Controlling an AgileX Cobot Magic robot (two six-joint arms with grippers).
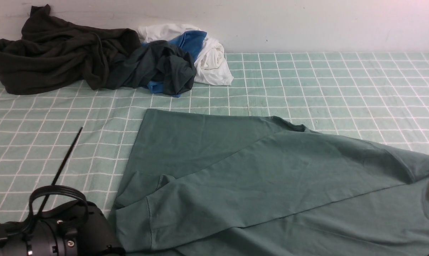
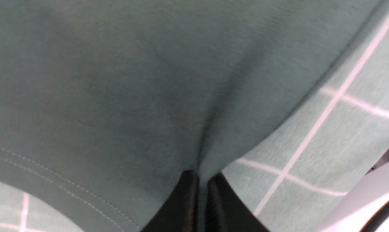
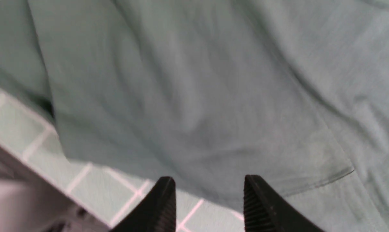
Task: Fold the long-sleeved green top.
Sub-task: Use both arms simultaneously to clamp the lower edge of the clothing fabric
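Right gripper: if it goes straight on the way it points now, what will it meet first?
Most likely the green long-sleeved top: its edge lies just ahead of the open right gripper, over the checked tablecloth. Depth is unclear.

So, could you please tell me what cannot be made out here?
- green long-sleeved top: the front view's bottom and right edges cut it off; no logo shows.
- left gripper: its fingers are unseen in the front view; the left wrist view cannot show how many layers they pinch.
- right gripper: at most a pale blur at the front view's right edge; blur in its wrist view hides any contact with cloth.
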